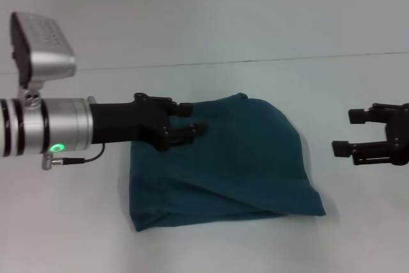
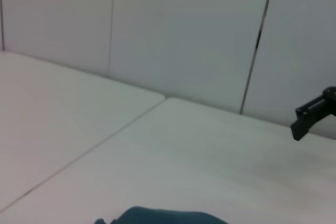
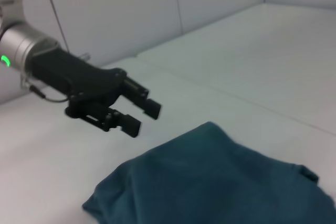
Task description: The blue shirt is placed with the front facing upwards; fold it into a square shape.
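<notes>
The blue shirt (image 1: 223, 164) is seen folded mid-table (image 1: 358, 94). The left gripper (image 1: 192, 119), open and empty, is held over its left far corner. The right gripper (image 1: 348, 132), also open and empty, is kept well apart, off its right edge.

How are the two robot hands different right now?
The left gripper hangs above the blue shirt, over its far left edge, while the right gripper is off to the shirt's right, above the bare white table. The left gripper reaches in farther, with its silver arm in view; the right gripper just peeks in from the edge. Both are black, open and holding nothing.
</notes>
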Robot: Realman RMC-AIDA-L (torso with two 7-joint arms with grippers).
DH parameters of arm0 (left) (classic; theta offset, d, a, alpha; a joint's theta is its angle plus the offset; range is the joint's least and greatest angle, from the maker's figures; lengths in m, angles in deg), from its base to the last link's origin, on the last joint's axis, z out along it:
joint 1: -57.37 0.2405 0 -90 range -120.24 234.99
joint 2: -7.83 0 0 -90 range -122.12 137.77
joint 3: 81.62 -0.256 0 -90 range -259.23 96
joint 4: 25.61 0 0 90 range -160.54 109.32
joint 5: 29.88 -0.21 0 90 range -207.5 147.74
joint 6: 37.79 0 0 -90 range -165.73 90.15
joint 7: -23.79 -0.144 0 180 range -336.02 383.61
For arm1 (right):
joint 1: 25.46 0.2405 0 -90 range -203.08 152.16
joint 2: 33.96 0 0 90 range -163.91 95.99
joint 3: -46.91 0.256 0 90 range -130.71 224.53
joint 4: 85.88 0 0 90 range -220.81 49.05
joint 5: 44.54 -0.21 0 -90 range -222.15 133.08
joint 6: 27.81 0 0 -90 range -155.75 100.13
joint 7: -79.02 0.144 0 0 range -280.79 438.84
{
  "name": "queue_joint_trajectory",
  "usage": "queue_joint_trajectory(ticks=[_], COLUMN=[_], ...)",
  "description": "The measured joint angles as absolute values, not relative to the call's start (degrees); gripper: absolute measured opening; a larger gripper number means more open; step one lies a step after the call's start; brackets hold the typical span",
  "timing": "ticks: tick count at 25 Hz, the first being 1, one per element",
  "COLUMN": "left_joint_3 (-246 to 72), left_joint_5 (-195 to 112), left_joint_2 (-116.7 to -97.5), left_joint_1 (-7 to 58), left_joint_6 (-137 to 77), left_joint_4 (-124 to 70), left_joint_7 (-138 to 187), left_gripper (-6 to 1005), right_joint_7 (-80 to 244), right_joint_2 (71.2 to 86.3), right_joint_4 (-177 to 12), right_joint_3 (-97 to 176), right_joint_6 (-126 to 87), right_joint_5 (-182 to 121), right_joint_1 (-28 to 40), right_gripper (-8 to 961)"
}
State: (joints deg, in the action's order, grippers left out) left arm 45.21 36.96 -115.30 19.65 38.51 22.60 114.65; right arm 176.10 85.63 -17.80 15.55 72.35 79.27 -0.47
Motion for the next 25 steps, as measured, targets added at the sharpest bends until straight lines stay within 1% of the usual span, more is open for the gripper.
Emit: queue_joint_trajectory(ticks=[1,4,7,15,21,25], left_joint_3=[45.2,44.7,44.6,44.6,44.8,44.7], left_joint_5=[37.0,34.0,32.9,30.7,29.5,29.2], left_joint_2=[-115.3,-115.79,-115.64,-115.41,-115.34,-115.65], left_joint_1=[19.6,18.7,19.0,20.7,20.7,21.3], left_joint_6=[38.5,37.7,38.3,39.7,38.0,36.9], left_joint_4=[22.6,22.5,22.5,24.5,24.8,24.8], left_joint_7=[114.7,116.3,116.9,116.9,117.0,116.9], left_gripper=[343,465,590,792,938,935], right_joint_7=[176.8,177.6,178.3,178.6,178.5,178.6], right_joint_2=[85.68,85.73,85.74,85.74,85.78,85.88], right_joint_4=[-17.2,-16.4,-16.2,-15.9,-15.9,-15.9], right_joint_3=[13.9,11.0,8.8,4.5,-0.8,-3.5], right_joint_6=[72.0,71.1,70.2,67.8,64.1,62.7], right_joint_5=[79.4,79.5,79.6,79.8,81.0,81.1], right_joint_1=[-0.4,-0.4,-0.3,-0.3,-0.1,-0.4], right_gripper=[905,916,924,924,924,924])
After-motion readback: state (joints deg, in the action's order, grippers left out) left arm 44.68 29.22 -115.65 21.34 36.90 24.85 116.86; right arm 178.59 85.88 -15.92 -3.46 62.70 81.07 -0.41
